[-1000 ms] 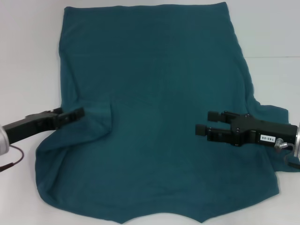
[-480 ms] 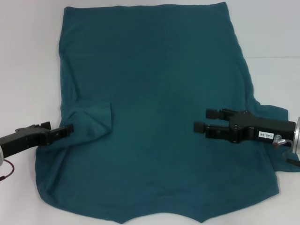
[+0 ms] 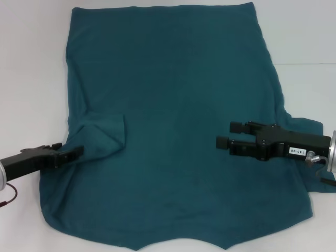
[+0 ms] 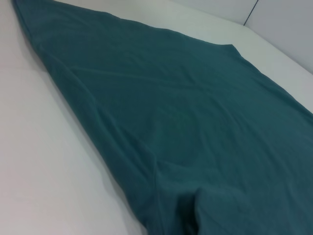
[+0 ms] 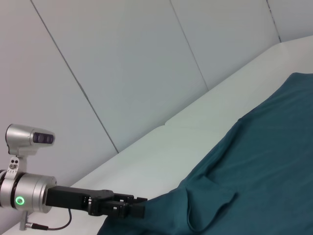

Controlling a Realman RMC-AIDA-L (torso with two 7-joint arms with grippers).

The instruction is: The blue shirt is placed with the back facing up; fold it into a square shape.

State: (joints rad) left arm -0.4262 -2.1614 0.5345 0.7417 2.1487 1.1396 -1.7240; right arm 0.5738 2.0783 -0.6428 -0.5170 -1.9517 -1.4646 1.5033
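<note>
The blue shirt (image 3: 173,105) lies spread flat on the white table, plain side up, hem at the far end. Its left sleeve (image 3: 107,137) is folded inward onto the body. Its right sleeve (image 3: 307,126) still sticks out sideways. My left gripper (image 3: 77,151) is low at the shirt's left edge, its fingers over the folded sleeve's outer edge, holding no fabric. My right gripper (image 3: 227,134) is open and empty, hovering over the right half of the shirt and pointing inward. The shirt fills much of the left wrist view (image 4: 195,122). The right wrist view shows the shirt (image 5: 264,161) and the left gripper (image 5: 139,209).
The bare white table (image 3: 31,63) surrounds the shirt on the left, right and far sides. A thin red cable (image 3: 8,188) hangs by the left arm. Grey wall panels (image 5: 122,73) rise behind the table's left side.
My left gripper has come down at the outer edge of the folded sleeve, which stayed in place. My right gripper has crept slightly inward.
</note>
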